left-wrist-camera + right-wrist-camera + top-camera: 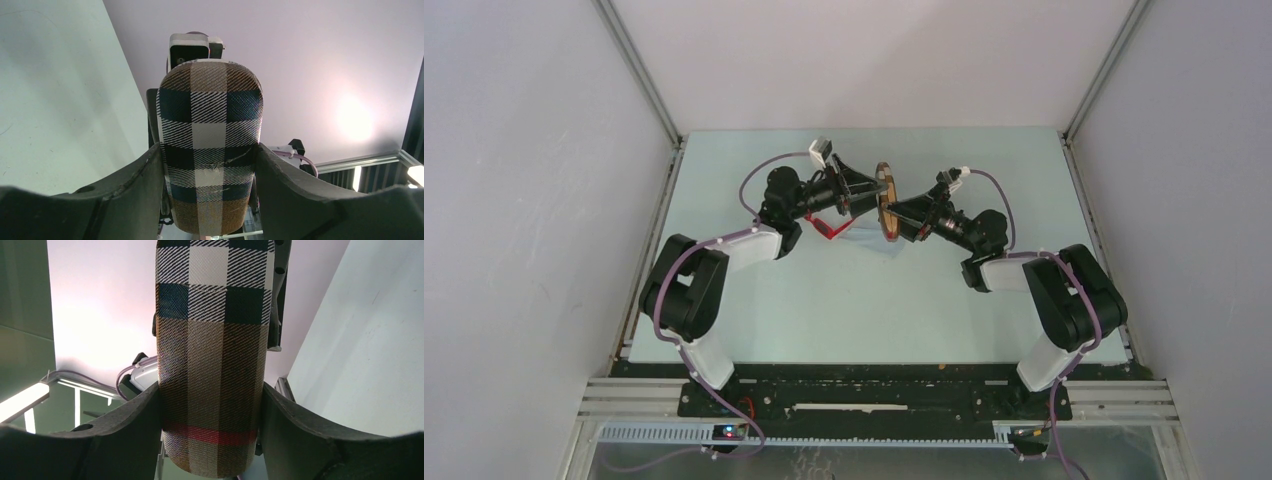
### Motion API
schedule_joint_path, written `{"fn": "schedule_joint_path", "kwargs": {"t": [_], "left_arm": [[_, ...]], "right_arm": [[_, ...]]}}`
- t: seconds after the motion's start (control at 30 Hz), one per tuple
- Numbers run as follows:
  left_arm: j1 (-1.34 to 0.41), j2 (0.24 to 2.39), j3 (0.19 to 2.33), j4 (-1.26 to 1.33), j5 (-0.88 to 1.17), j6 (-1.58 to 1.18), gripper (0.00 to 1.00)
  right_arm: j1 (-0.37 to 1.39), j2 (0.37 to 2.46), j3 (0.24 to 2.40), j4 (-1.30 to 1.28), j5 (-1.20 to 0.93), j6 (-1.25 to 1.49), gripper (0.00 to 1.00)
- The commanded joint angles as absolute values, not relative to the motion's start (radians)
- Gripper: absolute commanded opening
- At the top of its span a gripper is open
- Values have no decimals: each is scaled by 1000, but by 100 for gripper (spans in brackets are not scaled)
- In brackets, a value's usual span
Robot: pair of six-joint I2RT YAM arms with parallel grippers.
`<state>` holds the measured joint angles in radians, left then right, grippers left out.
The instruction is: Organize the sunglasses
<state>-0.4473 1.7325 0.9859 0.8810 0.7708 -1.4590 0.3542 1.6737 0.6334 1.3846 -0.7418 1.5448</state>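
**Plaid case (886,203) gripped from both sides**

Red sunglasses (829,228) lie on the counter (844,310) under the left hand (861,190), clamped on the case; the right hand (906,210) clamps its other side. An uneven pull could drop the case onto them.

Seen from above, the light is soft and even, and the pale table (874,310) carries only faint, soft-edged shadows. In the left wrist view the weave of the plaid case (210,150) is sharp, and a glare spot blooms on the wall (310,60) to its right. In the right wrist view the background left of the case is washed out.
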Motion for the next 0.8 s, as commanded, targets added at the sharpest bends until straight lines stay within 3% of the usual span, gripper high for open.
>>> {"fn": "schedule_joint_path", "kwargs": {"t": [0.0, 0.23, 0.5, 0.77], "left_arm": [[-448, 1711, 1010, 997, 818, -1482, 0], [-412, 1738, 979, 1228, 865, -1582, 0], [-382, 1738, 945, 1406, 944, -1584, 0], [-365, 1735, 924, 1418, 979, -1509, 0]], "right_arm": [[345, 1686, 664, 1445, -710, 1605, 54], [348, 1720, 663, 1516, -673, 1723, 44], [340, 1712, 649, 1519, -610, 1887, 40], [347, 1721, 637, 1520, -541, 2061, 38]]}}
